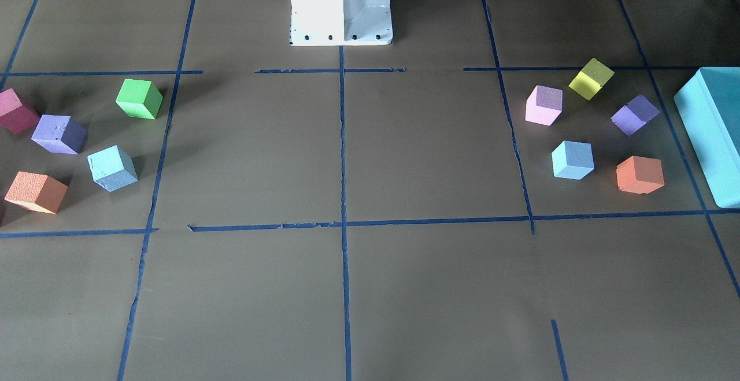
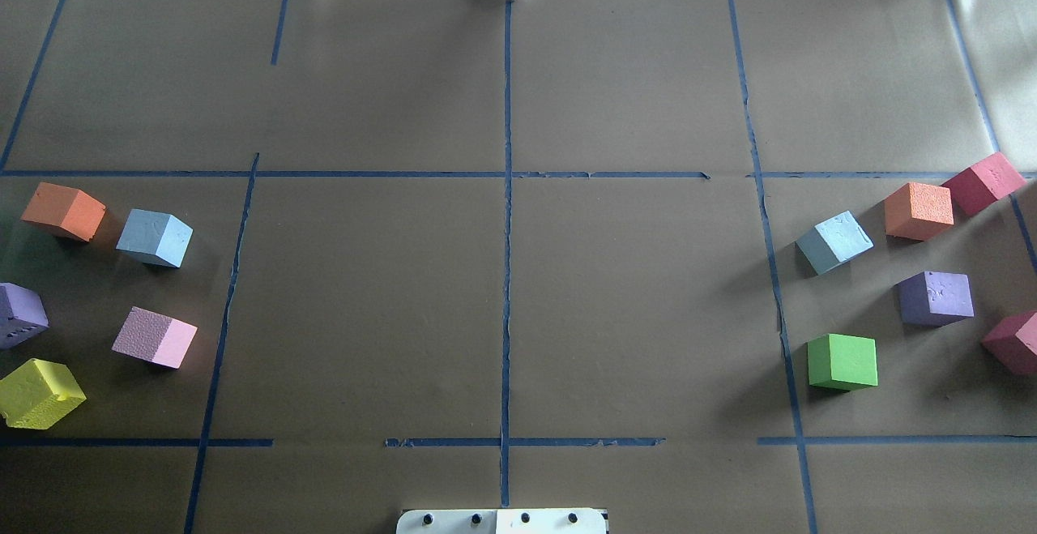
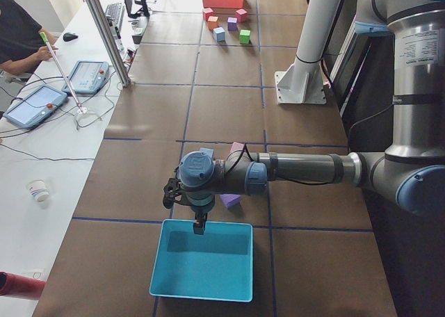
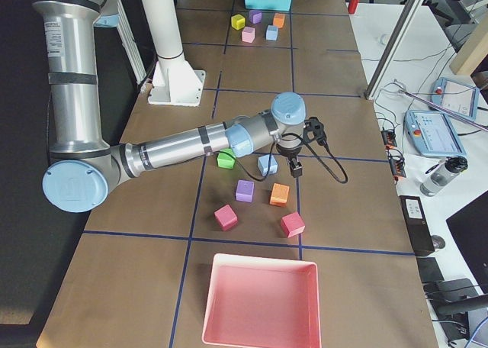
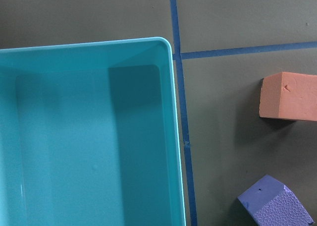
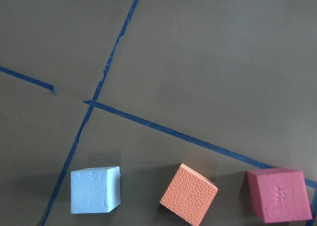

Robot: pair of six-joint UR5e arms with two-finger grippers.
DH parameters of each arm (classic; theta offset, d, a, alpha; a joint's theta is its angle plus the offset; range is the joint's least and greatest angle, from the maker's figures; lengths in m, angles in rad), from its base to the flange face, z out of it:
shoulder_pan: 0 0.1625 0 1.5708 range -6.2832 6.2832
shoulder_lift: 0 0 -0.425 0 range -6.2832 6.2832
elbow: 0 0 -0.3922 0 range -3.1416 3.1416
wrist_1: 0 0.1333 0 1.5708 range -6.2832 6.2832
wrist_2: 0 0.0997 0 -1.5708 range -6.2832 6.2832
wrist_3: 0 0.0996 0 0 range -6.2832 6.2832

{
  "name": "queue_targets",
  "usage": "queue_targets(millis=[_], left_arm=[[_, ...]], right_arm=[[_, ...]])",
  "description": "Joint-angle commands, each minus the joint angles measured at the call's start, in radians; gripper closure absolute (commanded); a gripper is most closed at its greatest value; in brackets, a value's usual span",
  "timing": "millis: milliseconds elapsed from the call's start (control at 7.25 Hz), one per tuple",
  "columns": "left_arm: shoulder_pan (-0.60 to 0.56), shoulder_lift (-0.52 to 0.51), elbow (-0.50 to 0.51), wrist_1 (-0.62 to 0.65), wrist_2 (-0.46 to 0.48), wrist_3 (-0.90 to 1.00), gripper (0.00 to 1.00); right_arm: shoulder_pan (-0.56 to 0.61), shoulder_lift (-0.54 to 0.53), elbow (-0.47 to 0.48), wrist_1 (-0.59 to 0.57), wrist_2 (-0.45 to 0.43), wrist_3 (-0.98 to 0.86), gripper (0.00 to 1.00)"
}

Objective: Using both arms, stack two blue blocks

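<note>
teal tray (image 5: 89,146): closest thing under the left wrist camera, most of that view is filled by it; smooth plastic, rounded corner
left gripper (image 3: 199,224): hung above the tray near its cube-side rim; seen from the side view only, so open or closed cannot be told
right gripper (image 4: 294,167): hung just beside the right blue block (image 2: 834,242), on the side away from the pedestal; jaw state cannot be told either
right blue block: on the paper just inside a tape line, at the inner edge of its cluster; low-left in the right wrist view
left blue block (image 2: 154,238): beside the orange cube (image 5: 287,97), on its table-centre side; not caught by the left wrist view
key relation: right arm (image 4: 175,146) is judged nearer its block; left arm (image 3: 306,169) would have to be carried off the tray, past orange cube and purple cube (image 5: 275,201)
axis: cubes, no long axis; both yawed against the tape grid, so wrist rotation is probably needed
material: foam, rough pitted faces, crisp edges; judged light and compressible
</note>
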Motion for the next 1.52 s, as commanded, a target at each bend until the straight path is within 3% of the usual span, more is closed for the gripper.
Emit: queue_targets(millis=[0,276,414,966,1379], left_arm=[[0.000,0.002,0.001,-0.001,0.000,0.001,0.00],[0.000,0.002,0.001,-0.001,0.000,-0.001,0.00],[0.000,0.002,0.001,-0.001,0.000,-0.001,0.00],[0.000,-0.001,-0.001,0.001,-0.001,-0.004,0.00],[0.000,-0.004,-0.004,0.001,-0.001,-0.004,0.00]], right_arm=[[-0.163,0.039,0.028,0.011,-0.073,0.180,0.00],[-0.324,0.040,0.019,0.089,-0.253,0.374,0.00],[-0.359,0.036,0.011,0.113,-0.280,0.415,0.00],[-0.434,0.039,-0.059,0.126,-0.304,0.408,0.00],[-0.443,0.040,-0.225,0.319,-0.295,0.396,0.00]])
